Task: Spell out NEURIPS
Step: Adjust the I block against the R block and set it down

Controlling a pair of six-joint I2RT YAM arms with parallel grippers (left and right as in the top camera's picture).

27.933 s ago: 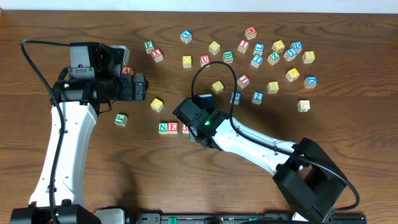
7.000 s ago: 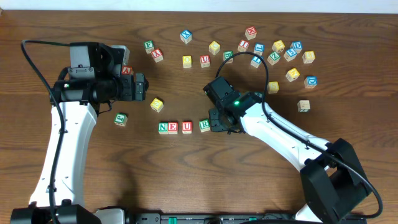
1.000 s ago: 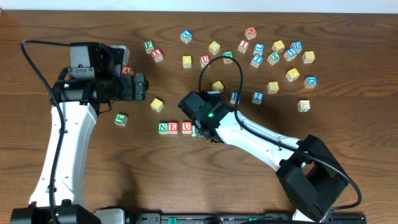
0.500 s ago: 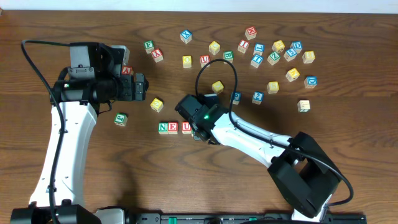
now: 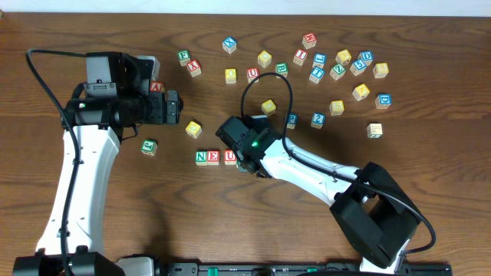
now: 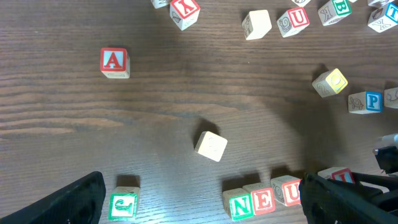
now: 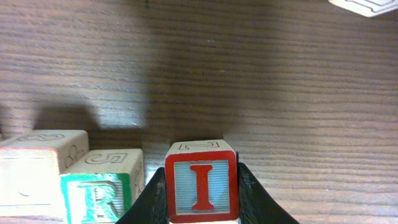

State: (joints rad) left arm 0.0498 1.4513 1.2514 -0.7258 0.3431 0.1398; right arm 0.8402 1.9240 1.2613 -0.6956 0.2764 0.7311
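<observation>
Our right hand (image 7: 200, 198) is clamped on the red I cube (image 7: 201, 180), holding it just right of the green R cube (image 7: 99, 196), since I follows R in our word.

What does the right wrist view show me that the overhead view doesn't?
Only the right wrist: the red I cube clamped in the right gripper, just right of the green R cube; overhead, the arm largely covers both. Only overhead: the green N cube and red E cube in a row, the scattered cubes farther back, the left gripper. Both: the red U cube, the wooden table.
</observation>
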